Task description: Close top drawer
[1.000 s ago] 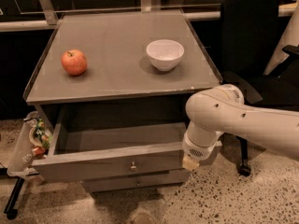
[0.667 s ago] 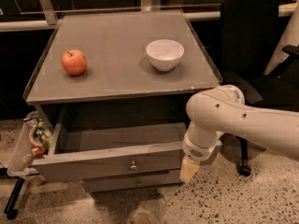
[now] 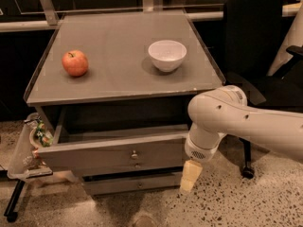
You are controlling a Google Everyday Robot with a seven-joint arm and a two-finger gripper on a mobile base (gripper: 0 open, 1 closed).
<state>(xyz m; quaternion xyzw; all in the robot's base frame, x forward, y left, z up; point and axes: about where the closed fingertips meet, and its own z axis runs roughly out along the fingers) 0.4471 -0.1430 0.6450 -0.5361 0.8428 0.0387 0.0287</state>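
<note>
While the top drawer [image 3: 109, 151] stands pulled well out of the grey table [image 3: 118, 86], we judge the closing job begun but not finished. Farthest to the left of the pincer, as the camera has it, a clear side tray [image 3: 20, 161] with what look like snack packets hangs by the drawer's far corner. Up and to the left of the pincer, a red apple [image 3: 75, 63] rests on the table. Nearer, directly to the pincer's left and a little higher, runs the drawer's plain front with its small round knob [image 3: 134, 154] at centre. The dark, seemingly empty drawer box shows behind it. A lower drawer front [image 3: 132, 184] sits further back, level with the pincer and to its left, which tells us how far the top one has yet to travel. High above the pincer and slightly left, a white bowl [image 3: 167, 55] stands on the table. The pincer [image 3: 187, 183] itself hangs pointing at the speckled floor, just beside and below the right end of the drawer front. It is spread wide, but we cannot tell whether it touches the wood. Above it the white arm [image 3: 236, 119] bends away to the right, and a black office chair [image 3: 253, 37] stands beyond, up and to the right. Part of the push counts as done. What is left, in our reading, is the rest of the push until the front sits flush.
</note>
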